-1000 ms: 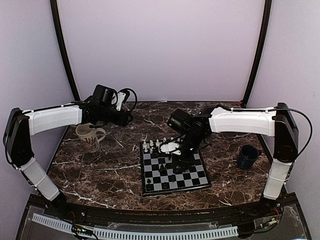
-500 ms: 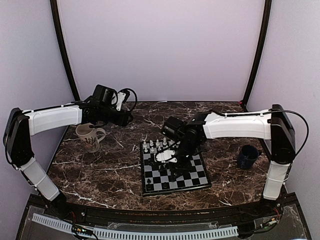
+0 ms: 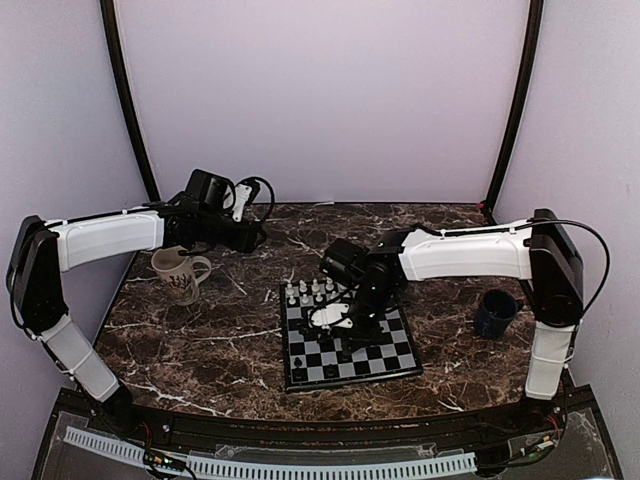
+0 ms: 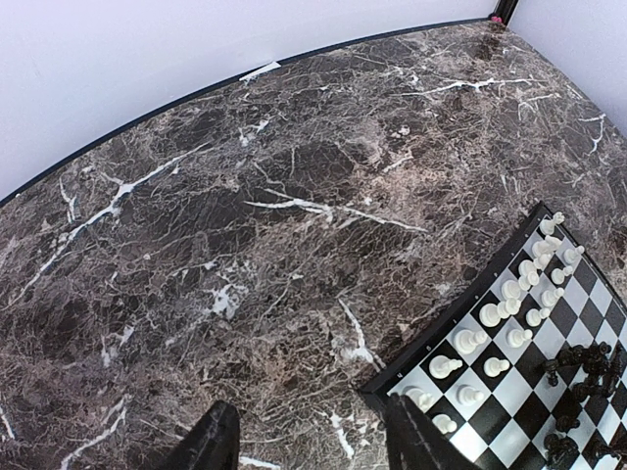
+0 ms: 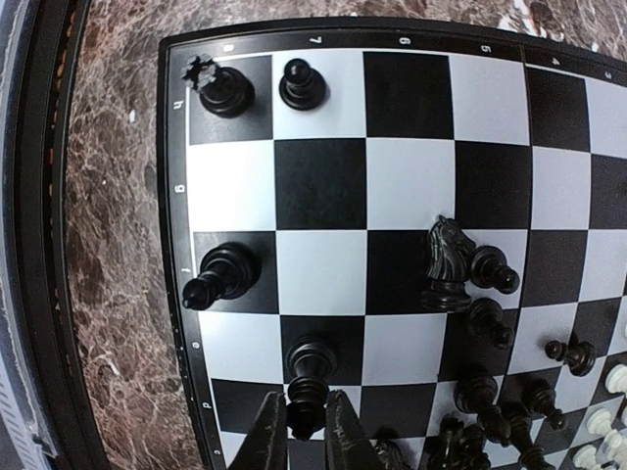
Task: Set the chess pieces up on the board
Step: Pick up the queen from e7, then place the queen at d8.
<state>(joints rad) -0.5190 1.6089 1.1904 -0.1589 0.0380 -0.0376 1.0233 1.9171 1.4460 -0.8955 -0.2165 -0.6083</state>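
The right gripper (image 5: pixel 302 433) was clenched on the top of a small black chess piece (image 5: pixel 310 377). That piece stood on the black-and-silvery checked chessboard (image 5: pixel 172 196), seemingly in the second row from its near edge. The left gripper (image 4: pixel 313 446) hung released, holding nothing, over the dark marble-patterned worktop (image 4: pixel 245 196) left of the board.

To move this piece well, I judged, the right arm should lift it straight up before travelling. A cluster of loose black pieces (image 5: pixel 490 392) crowded the board's middle just beside it (a sideways drag could topple several). The arm should then come down squarely over the home square and let go only once the base sat flat.

The right wrist view showed the pinch itself and 3 black pieces (image 5: pixel 225 88) already standing by the near edge; from above, the arm's body hid the grasp. The left wrist view showed most plainly the white pieces (image 4: pixel 509 304) ranged in 2 rows along the far edge. Only the top view showed a beige patterned mug (image 3: pixel 180 272) at the left and a dark blue mug (image 3: pixel 495 312) at the right.
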